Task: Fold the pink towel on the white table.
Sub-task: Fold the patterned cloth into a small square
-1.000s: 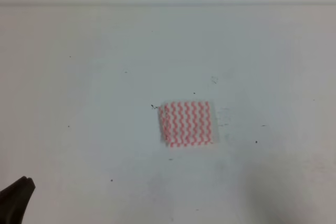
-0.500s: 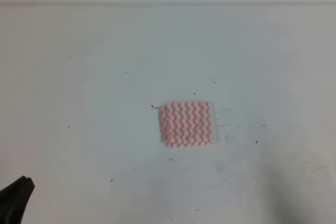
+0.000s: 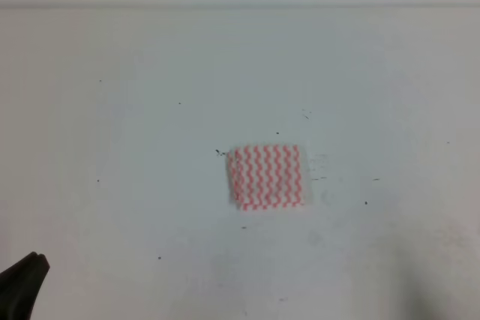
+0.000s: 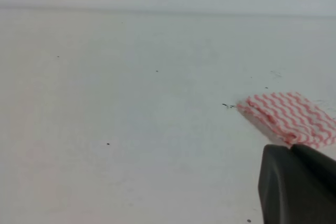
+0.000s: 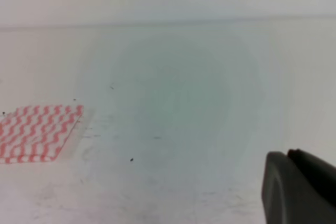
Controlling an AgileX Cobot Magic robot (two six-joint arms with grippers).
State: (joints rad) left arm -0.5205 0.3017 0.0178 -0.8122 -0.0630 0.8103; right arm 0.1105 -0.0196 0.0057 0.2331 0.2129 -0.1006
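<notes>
Black left claw [image 3: 22, 288] sits cropped at the corner, seemingly closed; pink towel [image 3: 266, 177] lies apart.

Bright, even, washed-out light; all views soft and blurry, shadows faint.

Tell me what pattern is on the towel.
The pink towel has pink-red and white wavy zigzag stripes, clearest in the exterior high view.
</notes>
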